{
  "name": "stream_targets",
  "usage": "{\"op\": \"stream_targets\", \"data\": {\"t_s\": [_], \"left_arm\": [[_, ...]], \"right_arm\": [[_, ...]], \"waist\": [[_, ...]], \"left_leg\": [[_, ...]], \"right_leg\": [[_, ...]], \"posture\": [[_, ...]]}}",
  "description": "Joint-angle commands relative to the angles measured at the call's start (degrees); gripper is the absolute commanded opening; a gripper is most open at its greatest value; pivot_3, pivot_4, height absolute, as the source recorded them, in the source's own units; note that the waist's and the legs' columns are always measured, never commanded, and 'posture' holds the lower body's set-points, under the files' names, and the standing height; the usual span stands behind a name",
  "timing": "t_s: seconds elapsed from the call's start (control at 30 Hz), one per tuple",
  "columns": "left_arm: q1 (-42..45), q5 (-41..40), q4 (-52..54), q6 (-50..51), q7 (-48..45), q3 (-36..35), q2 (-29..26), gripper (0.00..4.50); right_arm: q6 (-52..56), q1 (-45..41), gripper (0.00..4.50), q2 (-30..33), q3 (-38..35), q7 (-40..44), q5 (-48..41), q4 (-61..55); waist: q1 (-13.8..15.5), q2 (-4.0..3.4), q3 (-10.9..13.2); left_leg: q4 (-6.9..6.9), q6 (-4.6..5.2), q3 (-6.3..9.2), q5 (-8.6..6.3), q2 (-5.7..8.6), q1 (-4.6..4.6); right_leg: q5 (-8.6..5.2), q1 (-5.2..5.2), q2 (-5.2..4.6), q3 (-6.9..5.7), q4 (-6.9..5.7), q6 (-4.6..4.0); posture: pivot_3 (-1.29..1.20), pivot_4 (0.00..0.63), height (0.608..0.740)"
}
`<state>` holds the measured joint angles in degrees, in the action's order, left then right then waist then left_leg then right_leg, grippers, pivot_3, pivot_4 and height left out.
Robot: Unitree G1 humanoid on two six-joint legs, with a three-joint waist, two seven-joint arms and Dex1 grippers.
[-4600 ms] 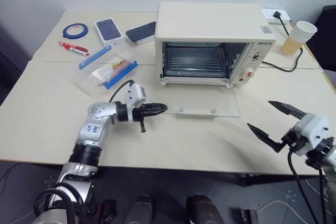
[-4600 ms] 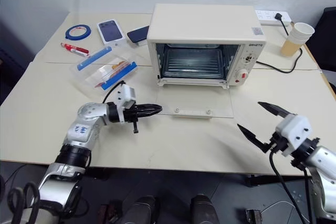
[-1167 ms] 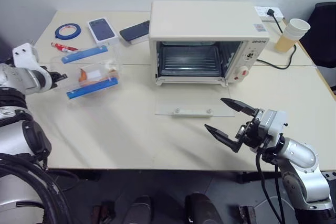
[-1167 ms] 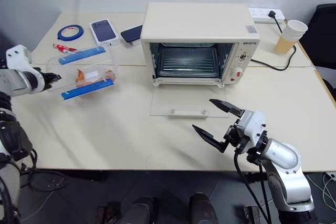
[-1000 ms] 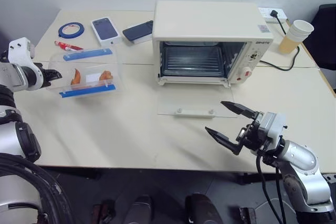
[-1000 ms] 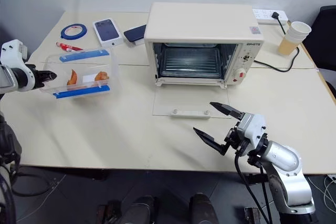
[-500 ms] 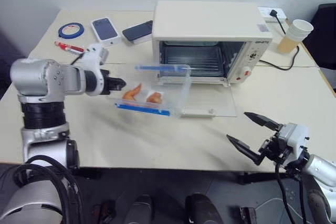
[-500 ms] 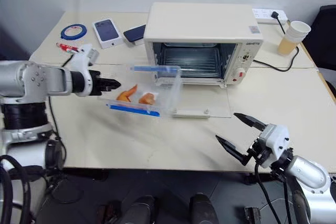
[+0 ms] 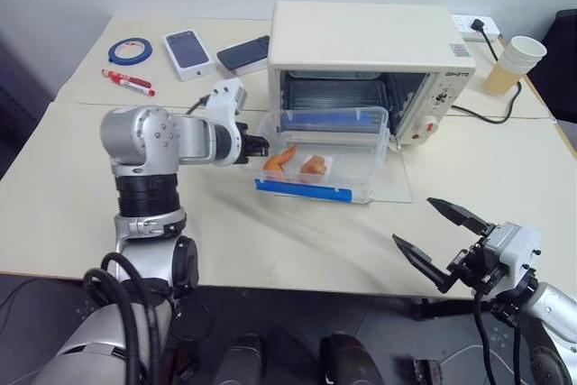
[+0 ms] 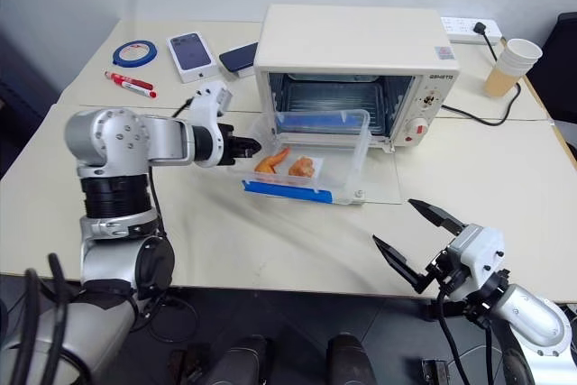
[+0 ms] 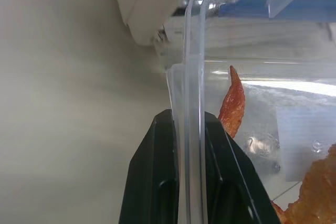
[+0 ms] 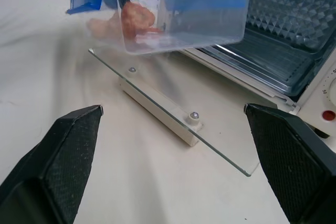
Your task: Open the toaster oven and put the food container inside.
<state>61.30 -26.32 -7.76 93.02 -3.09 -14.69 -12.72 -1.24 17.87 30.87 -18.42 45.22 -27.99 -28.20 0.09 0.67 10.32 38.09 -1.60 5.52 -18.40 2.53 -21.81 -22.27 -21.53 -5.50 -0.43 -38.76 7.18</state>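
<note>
The food container [image 9: 320, 155] is gripped by its short-end rim in the closed left gripper [image 9: 256, 146], held above the lowered glass door, long axis running across the toaster oven [image 9: 370, 69] mouth just behind it, while the right gripper [image 9: 442, 239] is left wide open, empty.

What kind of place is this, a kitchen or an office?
Probably an office or lab, not a kitchen: the toaster oven stands on plain desks among a marker, tape roll and power strip.
</note>
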Motion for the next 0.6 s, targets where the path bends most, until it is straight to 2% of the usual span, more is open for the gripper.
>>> {"op": "stream_targets", "data": {"t_s": [0.03,0.07,0.1,0.4,0.43,0.5,0.6], "left_arm": [[2.1,0.7,0.9,-0.5,0.2,-1.0,1.4,0.3],[2.0,0.7,1.0,-0.5,-0.2,-0.3,1.6,0.3],[2.0,1.0,1.2,-0.5,-0.3,0.0,2.1,0.86],[3.3,1.3,1.3,-5.6,-3.2,-0.1,2.0,2.85],[3.2,0.3,1.7,-7.6,-4.9,-0.9,1.5,3.18],[3.1,-1.8,2.1,-10.1,-8.8,-2.3,-0.5,3.23],[1.3,-5.9,2.2,-13.6,-19.8,-0.6,-7.5,3.23]], "right_arm": [[-1.3,1.3,4.5,-1.0,-0.1,-1.2,0.2,-3.5],[-1.3,1.7,4.5,-1.4,0.1,-1.6,0.3,-3.8],[-1.4,2.0,4.5,-1.6,0.3,-1.8,0.6,-4.2],[-1.0,3.2,4.5,-1.4,-1.0,-1.8,0.3,-4.4],[-0.8,3.3,4.5,-0.9,-1.6,-1.6,0.2,-4.2],[-0.4,3.5,4.5,0.0,-3.0,-1.0,-0.3,-3.9],[1.3,4.2,4.5,1.6,-4.8,-0.3,-2.4,-4.4]], "waist": [[0.0,0.0,0.0],[0.0,0.0,0.0],[0.0,0.0,0.0],[-0.1,-0.01,0.0],[0.0,-0.01,0.0],[0.0,-0.01,0.0],[-0.4,-0.01,0.0]], "left_leg": [[0.0,0.0,0.0,0.0,0.0,0.0],[-0.01,0.0,0.0,0.0,0.01,0.0],[-0.01,0.0,0.0,0.0,0.0,0.0],[-0.04,0.0,-0.02,0.0,-0.03,0.05],[-0.03,0.0,-0.02,0.0,-0.02,0.05],[-0.02,0.0,-0.03,0.0,-0.01,0.05],[-0.06,0.0,-0.09,0.0,-0.06,0.06]], "right_leg": [[0.0,0.0,0.0,0.0,0.0,0.0],[0.0,0.0,0.0,0.0,0.02,0.0],[0.0,0.0,0.0,0.0,0.03,0.0],[0.0,0.0,0.04,0.02,0.13,0.0],[0.0,0.01,0.02,0.02,0.14,0.0],[0.0,0.01,0.01,0.02,0.13,0.0],[0.0,0.0,0.05,0.03,0.12,0.0]], "posture": [[0.0,0.15,0.74],[0.0,0.15,0.74],[0.0,0.15,0.74],[0.0,0.15,0.74],[0.0,0.15,0.74],[0.0,0.15,0.74],[0.0,0.15,0.74]]}}
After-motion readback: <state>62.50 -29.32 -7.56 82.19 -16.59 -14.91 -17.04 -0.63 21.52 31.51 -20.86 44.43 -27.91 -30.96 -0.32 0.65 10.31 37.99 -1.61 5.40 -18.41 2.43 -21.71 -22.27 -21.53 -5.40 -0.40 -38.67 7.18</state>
